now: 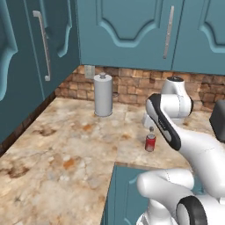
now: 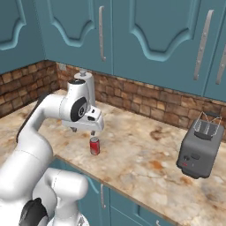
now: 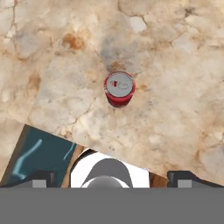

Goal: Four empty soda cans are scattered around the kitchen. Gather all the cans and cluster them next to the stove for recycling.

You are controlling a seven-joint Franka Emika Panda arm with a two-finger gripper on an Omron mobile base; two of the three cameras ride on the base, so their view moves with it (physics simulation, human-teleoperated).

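One red soda can (image 1: 150, 143) (image 2: 94, 146) with a silver top stands upright on the marble counter (image 1: 66, 145), close to its front edge. My gripper (image 1: 150, 127) (image 2: 84, 131) hangs a short way above the can, pointing down, open and holding nothing. In the hand view the can (image 3: 119, 89) sits near the centre, well beyond the spread fingertips (image 3: 41, 178), and I look straight down on its lid. The stove is out of view.
A white paper towel roll (image 1: 103, 94) (image 2: 87, 84) stands at the brick back wall behind the can. A dark grey toaster (image 2: 201, 148) sits further right on the counter. Teal wall cabinets (image 1: 127, 30) hang overhead, and the counter's front edge (image 3: 52, 131) runs just in front of the can.
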